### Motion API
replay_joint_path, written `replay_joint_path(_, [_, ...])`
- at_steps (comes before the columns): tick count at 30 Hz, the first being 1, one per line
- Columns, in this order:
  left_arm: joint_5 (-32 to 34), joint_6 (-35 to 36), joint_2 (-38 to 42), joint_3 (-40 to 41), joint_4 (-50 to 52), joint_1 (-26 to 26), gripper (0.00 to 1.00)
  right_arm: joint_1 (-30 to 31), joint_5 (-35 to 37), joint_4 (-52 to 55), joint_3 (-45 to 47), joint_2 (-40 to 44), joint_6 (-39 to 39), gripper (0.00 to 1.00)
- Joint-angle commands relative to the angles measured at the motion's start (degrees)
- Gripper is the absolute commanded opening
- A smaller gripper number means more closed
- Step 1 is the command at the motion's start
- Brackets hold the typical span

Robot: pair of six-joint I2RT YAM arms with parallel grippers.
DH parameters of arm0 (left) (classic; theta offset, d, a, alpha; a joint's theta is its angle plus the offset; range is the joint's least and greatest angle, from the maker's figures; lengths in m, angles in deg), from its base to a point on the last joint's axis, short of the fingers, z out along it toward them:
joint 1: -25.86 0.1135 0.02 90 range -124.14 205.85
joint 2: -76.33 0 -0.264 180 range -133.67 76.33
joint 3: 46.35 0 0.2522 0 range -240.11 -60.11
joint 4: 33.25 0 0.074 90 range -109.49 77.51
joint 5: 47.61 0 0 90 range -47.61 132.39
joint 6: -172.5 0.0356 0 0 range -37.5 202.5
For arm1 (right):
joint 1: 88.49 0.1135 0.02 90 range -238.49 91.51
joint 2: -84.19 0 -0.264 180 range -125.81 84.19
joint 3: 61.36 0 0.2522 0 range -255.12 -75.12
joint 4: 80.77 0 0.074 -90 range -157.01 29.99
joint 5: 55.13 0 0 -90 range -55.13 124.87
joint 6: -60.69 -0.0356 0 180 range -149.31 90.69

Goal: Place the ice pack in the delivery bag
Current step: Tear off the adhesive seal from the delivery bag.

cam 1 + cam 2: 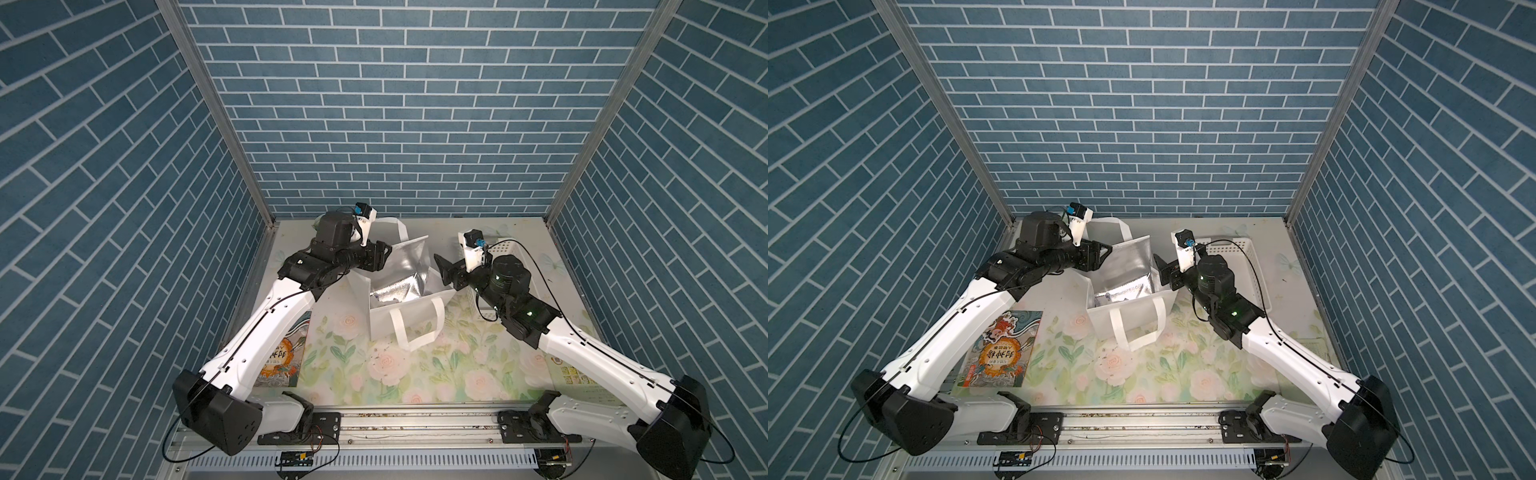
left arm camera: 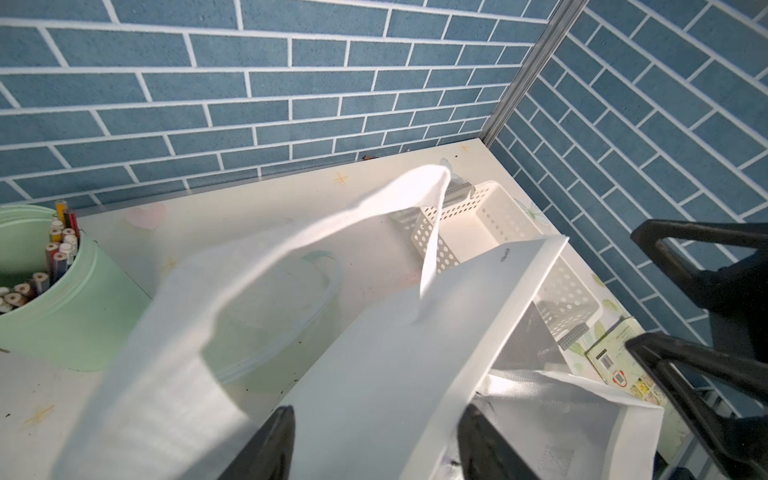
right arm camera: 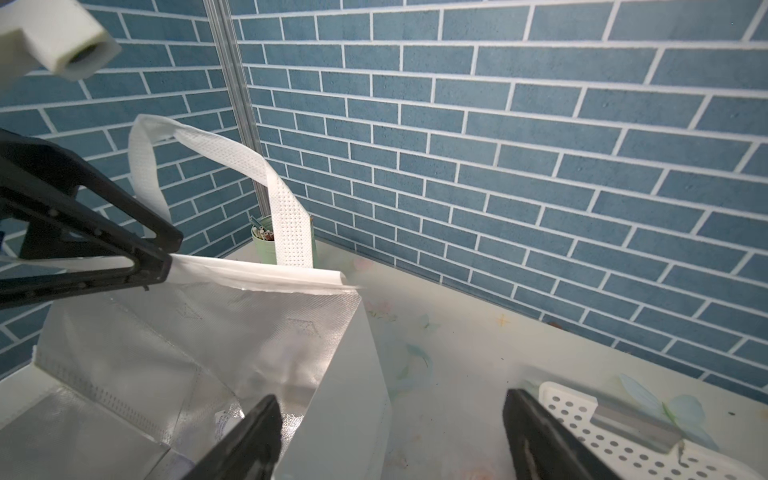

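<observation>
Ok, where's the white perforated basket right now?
In both top views the white perforated basket sits far right on the table, behind the right arm, just right of the delivery bag.

The left arm point(image 1: 257, 328) rises from its base at the near rail, bends at the elbow and levels out at the wrist, so the left gripper point(image 1: 384, 253) points sideways toward the robot's right. The right arm point(image 1: 590, 353) mirrors this pose, and the right gripper point(image 1: 441, 268) points back toward the left. In both top views the two grippers face each other, near but not touching. In the left wrist view the left gripper's fingers point(image 2: 282, 444) stand clearly apart. In the right wrist view the right gripper's fingers point(image 3: 249, 440) are spread wide, and the left gripper's black tips point(image 3: 158, 257) show opposite them.
</observation>
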Motion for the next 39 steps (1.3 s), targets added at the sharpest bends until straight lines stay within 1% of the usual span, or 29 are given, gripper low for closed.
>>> replay_joint_path(1, [0.03, 1.71, 0.33, -2.25, -0.39, 0.25, 0.74, -1.71, -3.69, -2.3, -0.44, 0.7, 5.32, 0.84])
replay_joint_path(3, [-0.5, 2.41, 0.78, -2.49, -1.11, 0.25, 0.8, -3.99, -9.15, -2.36, -0.27, 0.37, 5.26, 0.83])
replay_joint_path(7, [-0.96, 3.85, 0.65, -3.67, -1.27, 0.25, 0.84, -7.06, -20.04, -2.43, -1.01, -0.8, 6.46, 0.83])
replay_joint_path(9, [-1.04, 4.78, 0.05, -4.81, -0.47, 0.25, 0.85, -7.55, -23.72, -2.48, -1.41, -1.24, 7.66, 0.88])
replay_joint_path(10, [-1.49, 5.19, -0.07, -5.23, -0.24, 0.25, 0.85, -7.7, -25.24, -2.65, -1.43, -1.43, 8.37, 0.92])
replay_joint_path(11, [-2.31, 5.68, -0.32, -5.63, -0.07, 0.25, 0.86, -7.88, -26.85, -2.91, -1.5, -1.62, 9.03, 0.99])
replay_joint_path(13, [-3.68, 6.6, -0.74, -6.39, 0.05, 0.25, 0.88, -8.21, -27.93, -2.3, -2.27, -2.52, 9.94, 1.0])
replay_joint_path(14, [-4.05, 7.04, -0.87, -6.59, 0.04, 0.17, 0.88, -8.46, -27.94, -1.57, -3.07, -3.15, 10.39, 0.97])
replay_joint_path(16, [-4.94, 8.12, -1.44, -6.8, -0.11, -0.04, 0.87, -9.09, -28.62, -0.58, -4.3, -5.11, 11.38, 0.89])
replay_joint_path(19, [-5.12, 9.02, -2.5, -7.42, 0.22, -1.25, 0.87, -9.91, -29.81, -0.54, -5.83, -7.21, 11.99, 0.71])
replay_joint_path(20, [-5.01, 9.33, -2.95, -7.64, 0.5, -1.84, 0.87, -10.14, -30.08, -0.49, -6.57, -8.04, 12.04, 0.68])
replay_joint_path(22, [-3.79, 10.1, -3.76, -8.18, 0.75, -2.92, 0.87, -10.31, -30.42, -0.24, -7.98, -9.36, 12.62, 0.65])
replay_joint_path(24, [-1.75, 10.72, -4.39, -8.37, 1.04, -3.57, 0.88, -10.67, -30.41, -0.13, -9.01, -10.51, 13.23, 0.6])
replay_joint_path(27, [1.1, 10.78, -5.21, -8.6, 1.48, -3.79, 0.88, -11.42, -30.88, -0.12, -9.88, -12.11, 14.05, 0.58])
replay_joint_path(28, [1.93, 10.72, -5.37, -8.52, 1.38, -3.75, 0.88, -11.69, -31.59, -0.12, -10.11, -12.54, 14.41, 0.59])
replay_joint_path(30, [2.75, 10.27, -5.84, -8.36, 0.92, -3.79, 0.88, -11.9, -32.67, -0.28, -10.35, -13.05, 15.13, 0.62])
replay_joint_path(35, [4.65, 7.92, -7.61, -9.07, 0.76, -3.74, 0.87, -12.3, -33.29, -1.54, -10.6, -14.01, 16.54, 0.63])
replay_joint_path(37, [5.24, 7.89, -8.12, -9.05, 0.68, -3.75, 0.87, -12.52, -33.36, -2.34, -10.91, -14.57, 16.57, 0.62])
replay_joint_path(39, [6.34, 7.64, -8.62, -9.31, 0.65, -3.72, 0.87, -12.65, -34.53, -3.62, -11.19, -15.16, 16.4, 0.57])
